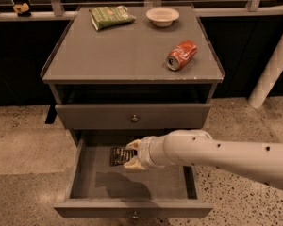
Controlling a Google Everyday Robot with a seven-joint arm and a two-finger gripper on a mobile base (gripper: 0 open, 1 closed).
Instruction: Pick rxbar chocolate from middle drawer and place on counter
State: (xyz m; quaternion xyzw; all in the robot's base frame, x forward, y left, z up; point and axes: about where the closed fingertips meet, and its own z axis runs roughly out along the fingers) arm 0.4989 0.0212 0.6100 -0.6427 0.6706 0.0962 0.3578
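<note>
Floor: speckled stone floor (23, 145) around a grey cabinet, dark wall behind, a white post (273, 69) at the right.
Table: the grey table (122, 51) on top of the cabinet carries three things, well apart from one another.
On the table: a green snack bag (111, 17) at the back left, a small white bowl (162, 16) at the back right, and a red can (182, 54) lying on its side near the right rim.
Upper drawer: its knobbed front (132, 117) is closed.
Middle drawer: the middle drawer (132, 185) is pulled out below it, its grey floor open to view.
In the drawer: the rxbar chocolate (116, 156) is held a little above the drawer floor, left of centre.
My arm: my white arm (217, 152) reaches in from the right, over the drawer's right wall.
My gripper: my gripper (128, 155) is down inside the drawer at the bar's right end, right up against it.
Grasp: clenched on the bar.
</note>
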